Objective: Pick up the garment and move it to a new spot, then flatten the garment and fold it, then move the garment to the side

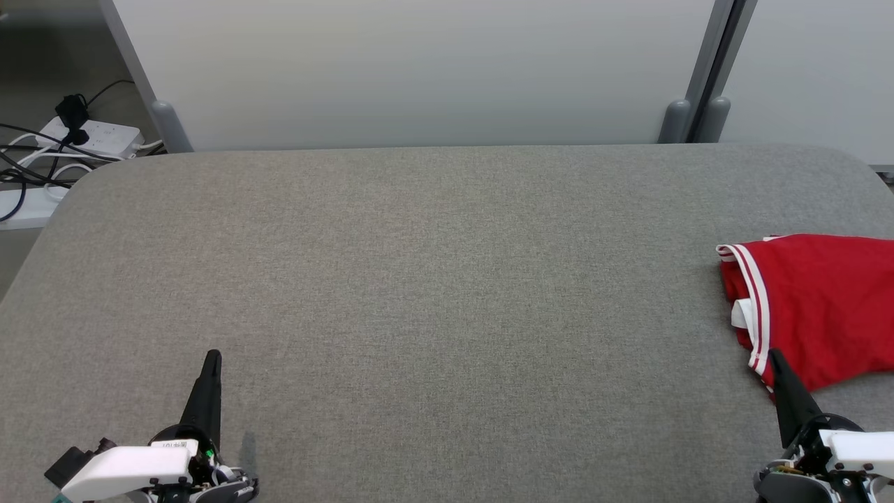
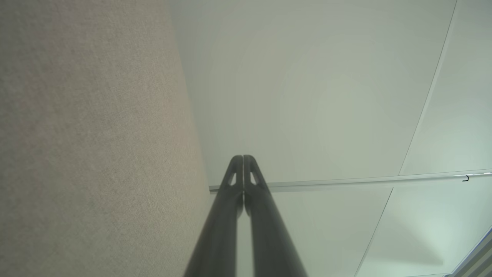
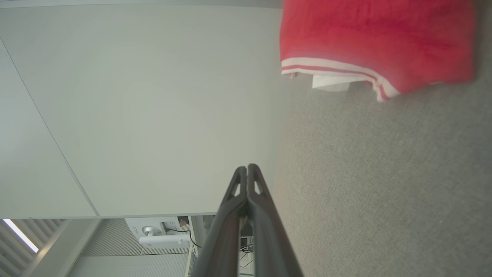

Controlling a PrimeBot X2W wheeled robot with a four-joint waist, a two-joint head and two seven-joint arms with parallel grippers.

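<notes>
A folded red garment (image 1: 821,307) with white-striped trim lies at the right edge of the grey table (image 1: 433,279); the right wrist view has the garment (image 3: 376,42) at its top. My right gripper (image 1: 774,356) is shut and holds nothing, its tip just in front of the garment's near corner. In its own wrist view the right gripper (image 3: 247,167) has both fingers pressed together. My left gripper (image 1: 213,356) sits low at the near left of the table, far from the garment. The left gripper (image 2: 243,157) is shut too, with nothing in it.
White partition panels (image 1: 419,70) stand behind the table's far edge. A power strip with dark cables (image 1: 84,136) lies on the floor beyond the table's far left corner. The grey felt surface stretches wide between the two grippers.
</notes>
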